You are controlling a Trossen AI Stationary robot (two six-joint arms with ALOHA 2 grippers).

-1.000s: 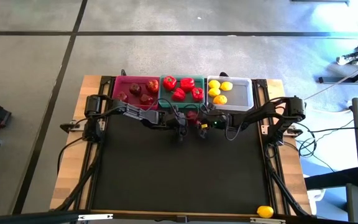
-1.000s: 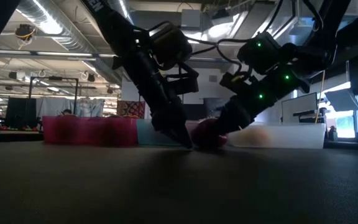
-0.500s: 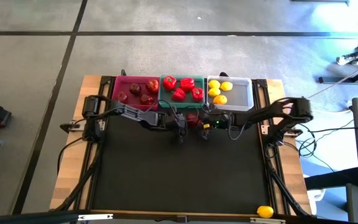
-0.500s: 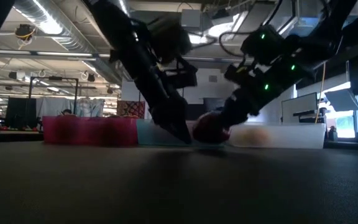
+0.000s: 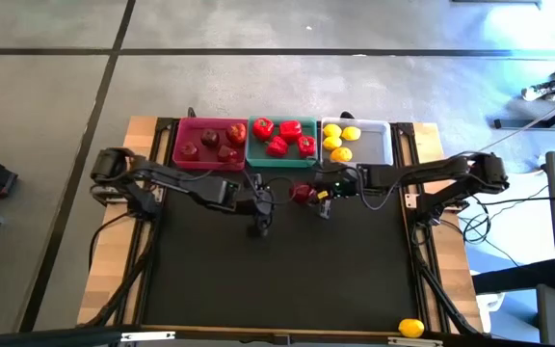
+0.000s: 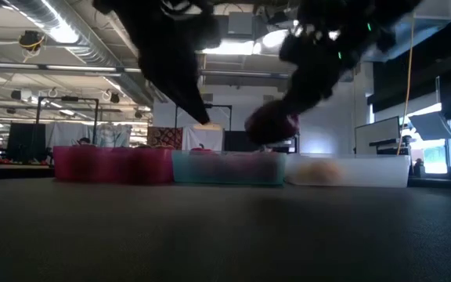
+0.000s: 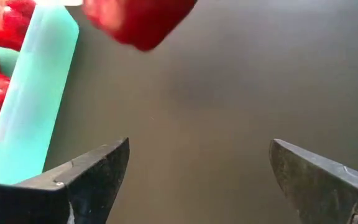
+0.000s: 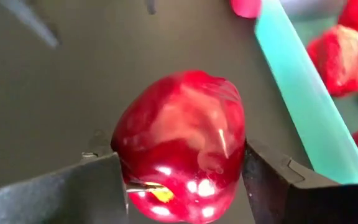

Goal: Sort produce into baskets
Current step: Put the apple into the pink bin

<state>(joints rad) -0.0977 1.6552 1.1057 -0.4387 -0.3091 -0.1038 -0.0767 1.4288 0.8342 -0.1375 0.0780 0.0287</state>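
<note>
A dark red apple (image 8: 182,146) hangs above the black mat, just in front of the teal basket (image 5: 282,162), with my right gripper (image 8: 182,168) shut on it. My left gripper (image 7: 199,155) is open and holds nothing; it hovers over the mat to the left of the apple (image 5: 303,193). The pink basket (image 5: 177,145) holds dark red apples. Red peppers (image 5: 279,135) lie in the teal one, and lemons (image 5: 337,142) lie in the white basket (image 5: 376,149). All three baskets stand side by side along the far edge. My right gripper pinches the apple's two opposite sides (image 8: 126,174) between its two fingers (image 8: 92,186). The fingers come slanting down from the table's right side. The apple (image 6: 271,124) is lifted clear of the mat, higher than the basket rims.
One lemon (image 5: 410,328) lies alone at the table's near right corner. The black mat (image 5: 277,280) stretches between the baskets and the near edge. Cables run along both arms.
My right gripper has risen with the apple, which was on the mat against the teal basket and now hangs clear. My left gripper has lifted away from the apple and drawn back toward the table's left, staying open.
</note>
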